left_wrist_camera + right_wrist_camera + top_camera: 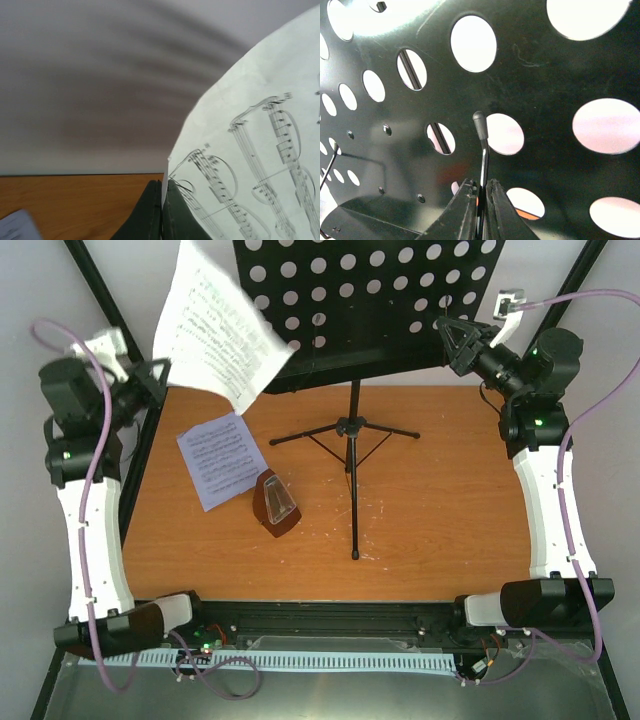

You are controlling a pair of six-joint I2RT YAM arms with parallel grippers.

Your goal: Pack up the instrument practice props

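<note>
Far left of the stand point(352, 440), the left gripper point(158, 375) is up above the left edge of the table point(450, 520). Its jaws are pinched tight on the edge of a page point(215, 325). That page hangs in the air, curled. From above, its right corner overlaps the left end of the stand's desk point(370, 290). The left wrist view shows the left gripper point(162, 200) pressed together on the page point(260, 165), printed staves facing the lens.

Nearer the stand, a second page point(220, 460) lies flat on the table, left of the tripod legs. The metronome point(276, 502) lies on its back just beside that page's near right corner, left of the stand's nearest leg. I cannot tell whether the two touch.

The stand is upright mid-table toward the back, legs spread, its perforated desk tilted.

At the desk's right edge is the right gripper point(447, 332). In its wrist view the right gripper point(481, 192) is clamped on a thin wire point(483, 155) with a dark cap, lying against the desk point(545, 70).
</note>
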